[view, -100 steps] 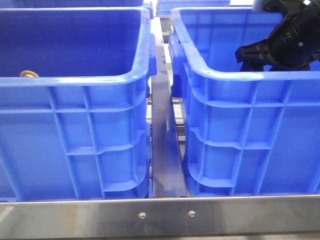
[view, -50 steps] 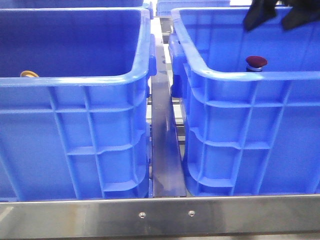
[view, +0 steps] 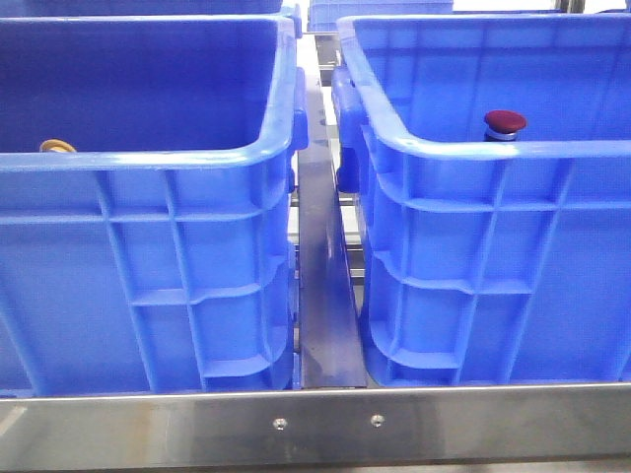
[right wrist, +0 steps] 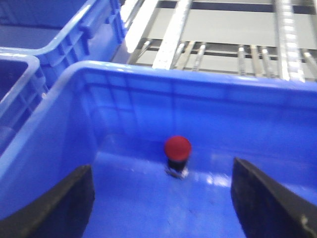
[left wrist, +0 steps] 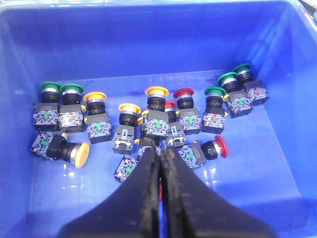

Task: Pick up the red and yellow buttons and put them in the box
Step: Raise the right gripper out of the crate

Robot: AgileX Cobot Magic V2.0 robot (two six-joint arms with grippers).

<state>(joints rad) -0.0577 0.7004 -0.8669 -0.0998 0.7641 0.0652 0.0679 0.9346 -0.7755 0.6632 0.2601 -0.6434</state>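
Right box (view: 493, 246): I log one red button (right wrist: 177, 148) standing upright on its floor, right end effector (right wrist: 161, 198) spread wide above it.

Left crate (left wrist: 148, 54): mixed buttons; left end effector (left wrist: 159, 163) pressed together, empty.

Yellow button (left wrist: 156, 92): rigid, light, I judge; smooth cap, so grip the blocky base.

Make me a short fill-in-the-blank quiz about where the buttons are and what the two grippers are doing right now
1. The red button standing alone in the right crate rests with its cap facing ____.
2. The right gripper above that button has its fingers ____.
3. The left gripper hangs over the button pile with its fingers ____.
4. Besides red and yellow, the pile holds buttons with ____ caps.

Missing words: up; open; shut; green
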